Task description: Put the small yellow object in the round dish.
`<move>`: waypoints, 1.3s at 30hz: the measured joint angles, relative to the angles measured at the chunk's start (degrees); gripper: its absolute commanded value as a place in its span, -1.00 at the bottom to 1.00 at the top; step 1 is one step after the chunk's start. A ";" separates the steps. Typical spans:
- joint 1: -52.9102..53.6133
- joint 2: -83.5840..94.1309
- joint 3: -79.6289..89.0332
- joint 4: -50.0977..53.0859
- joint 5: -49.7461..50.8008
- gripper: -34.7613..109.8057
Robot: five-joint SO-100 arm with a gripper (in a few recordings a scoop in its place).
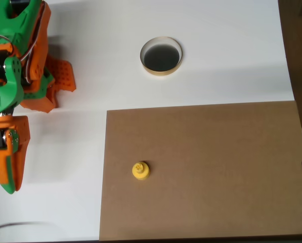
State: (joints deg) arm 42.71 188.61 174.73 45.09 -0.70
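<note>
In the overhead view the small yellow object stands on a brown board on the white worktop, well apart from the orange-and-green arm's jaws at the left, which are shut. The round dish sits beyond the board's top edge.
</note>
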 measured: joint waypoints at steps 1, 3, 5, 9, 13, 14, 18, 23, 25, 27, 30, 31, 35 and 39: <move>0.00 0.00 0.00 0.09 0.09 -0.52; 1.41 0.00 0.00 0.18 0.35 -0.52; 1.67 0.00 0.00 0.18 0.35 -0.52; 2.29 0.00 0.00 0.18 0.35 -0.52; 1.93 0.00 0.00 0.18 0.35 -0.52; 1.93 0.00 0.00 0.18 0.35 -0.52; 1.93 0.00 0.00 0.18 0.53 -0.49; 3.87 0.00 0.00 -0.53 -3.25 -0.42; 3.96 0.00 0.00 -0.88 -4.39 -0.40; 3.87 0.00 0.00 -0.88 -6.06 -0.35; 3.96 0.00 0.00 -0.18 -7.91 -0.29; 4.75 0.00 0.00 -0.18 -8.44 -0.28; 5.01 0.00 -0.53 0.09 -9.84 -0.27; 3.34 0.00 -2.99 2.02 -10.20 -0.27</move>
State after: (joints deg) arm 46.05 188.61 171.74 47.11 -10.90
